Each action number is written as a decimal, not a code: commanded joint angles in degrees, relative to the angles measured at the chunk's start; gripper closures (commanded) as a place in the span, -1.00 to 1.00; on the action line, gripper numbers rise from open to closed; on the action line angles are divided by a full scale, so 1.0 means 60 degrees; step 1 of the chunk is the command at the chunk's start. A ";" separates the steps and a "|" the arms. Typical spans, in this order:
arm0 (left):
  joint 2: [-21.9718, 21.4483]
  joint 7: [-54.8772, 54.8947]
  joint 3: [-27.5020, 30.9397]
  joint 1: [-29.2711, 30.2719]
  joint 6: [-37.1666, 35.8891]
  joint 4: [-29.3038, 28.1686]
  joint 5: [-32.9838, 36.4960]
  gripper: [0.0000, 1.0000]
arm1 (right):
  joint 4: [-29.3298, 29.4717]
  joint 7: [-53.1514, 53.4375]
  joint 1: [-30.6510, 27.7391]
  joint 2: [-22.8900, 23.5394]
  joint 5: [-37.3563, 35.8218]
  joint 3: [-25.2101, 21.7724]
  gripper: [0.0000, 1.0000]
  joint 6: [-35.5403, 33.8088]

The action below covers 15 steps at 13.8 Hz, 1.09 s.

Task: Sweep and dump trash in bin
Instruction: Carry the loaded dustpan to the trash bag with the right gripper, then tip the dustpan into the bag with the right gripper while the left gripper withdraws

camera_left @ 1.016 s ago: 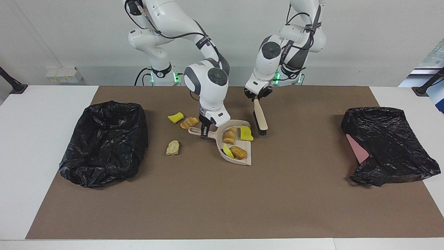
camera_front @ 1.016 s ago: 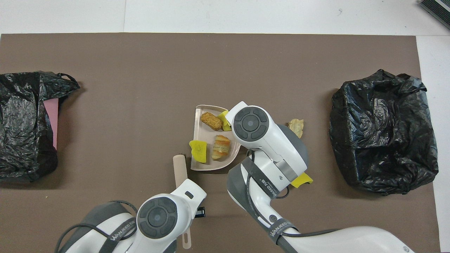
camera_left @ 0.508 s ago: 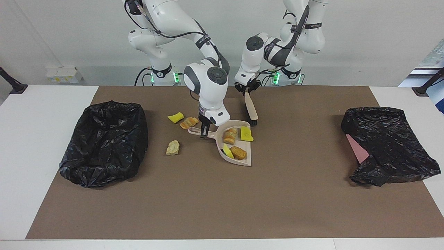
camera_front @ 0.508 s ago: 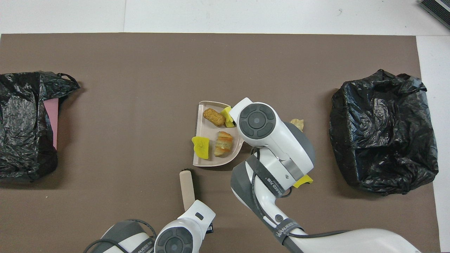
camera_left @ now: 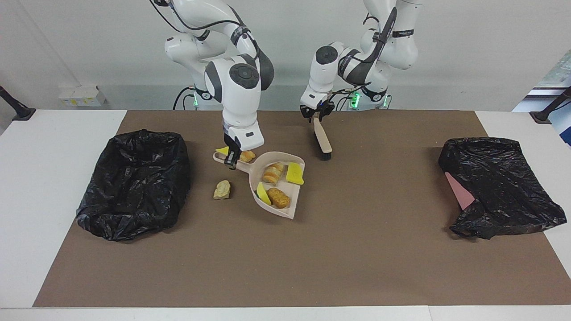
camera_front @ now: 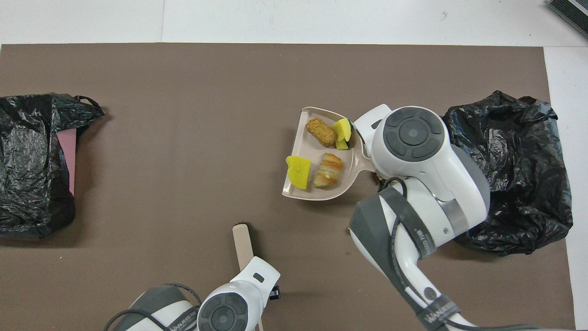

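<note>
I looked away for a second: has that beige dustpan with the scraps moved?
Yes. The right gripper has lifted the dustpan and carried it toward the open black bag at the right arm's end of the table.

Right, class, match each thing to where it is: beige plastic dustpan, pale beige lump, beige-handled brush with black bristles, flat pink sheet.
1 beige plastic dustpan
2 pale beige lump
3 beige-handled brush with black bristles
4 flat pink sheet

a half covered by the crumpled black bag
b handle up at the left pincer
c handle in the right pincer
d lying loose on the brown mat

Pairs: 1-c, 2-d, 3-b, 4-a
</note>
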 commanded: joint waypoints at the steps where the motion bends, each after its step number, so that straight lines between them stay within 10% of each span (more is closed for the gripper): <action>1: 0.0345 0.0215 0.0051 0.0751 0.0031 0.0678 -0.0099 -1.00 | -0.0148 -0.0464 -0.0734 -0.0934 0.0108 0.0108 1.00 -0.0755; 15: 0.2719 0.6351 0.0065 0.5586 -0.0230 0.4721 0.0648 -1.00 | -0.0588 -0.1929 -0.5584 -0.2651 0.1105 -0.0039 1.00 -0.2910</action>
